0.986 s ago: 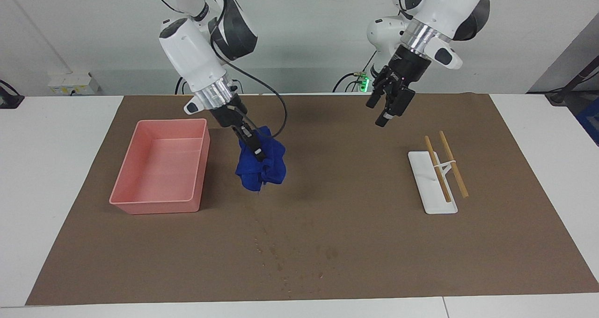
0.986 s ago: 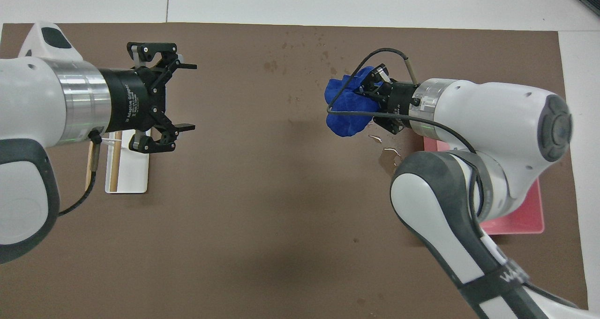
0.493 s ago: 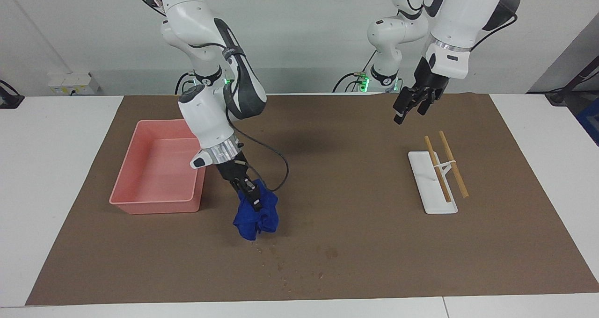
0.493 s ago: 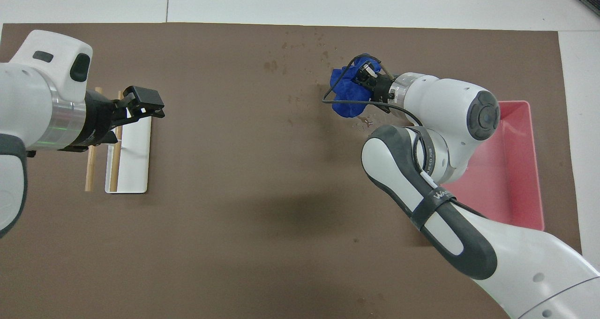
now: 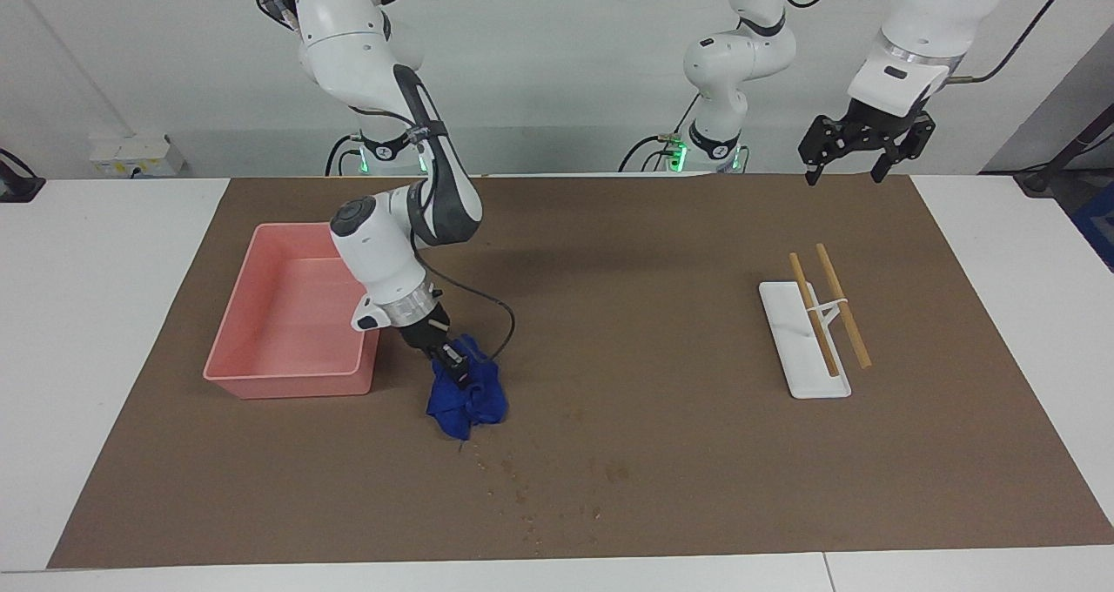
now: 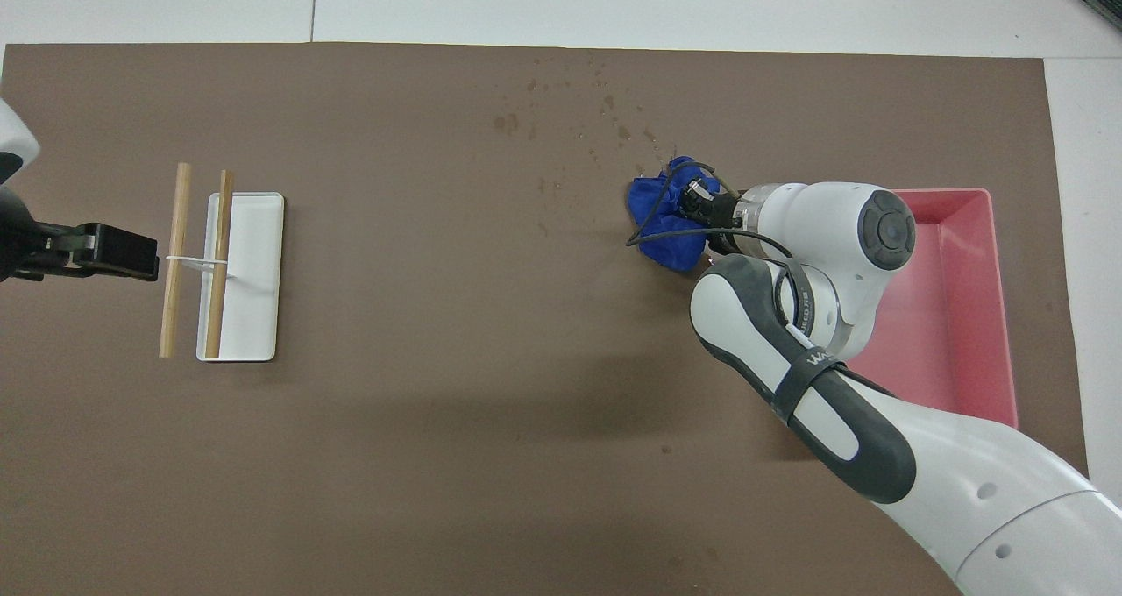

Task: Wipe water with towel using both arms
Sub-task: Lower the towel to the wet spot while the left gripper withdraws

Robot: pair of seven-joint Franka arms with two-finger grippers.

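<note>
Both views are bright and evenly lit from above, with no glare. Soft, diffuse shadows of the arms fall on the brown mat: one broad dim patch near the robots in the facing view, another mid-mat in the overhead view. Focus is sharp throughout. The white bench edges look straight, without visible distortion.

Setting: white table against a plain wall.
Flat white tabletop carries a large brown rectangular mat; pale grey-white wall; white wall socket box.
</note>
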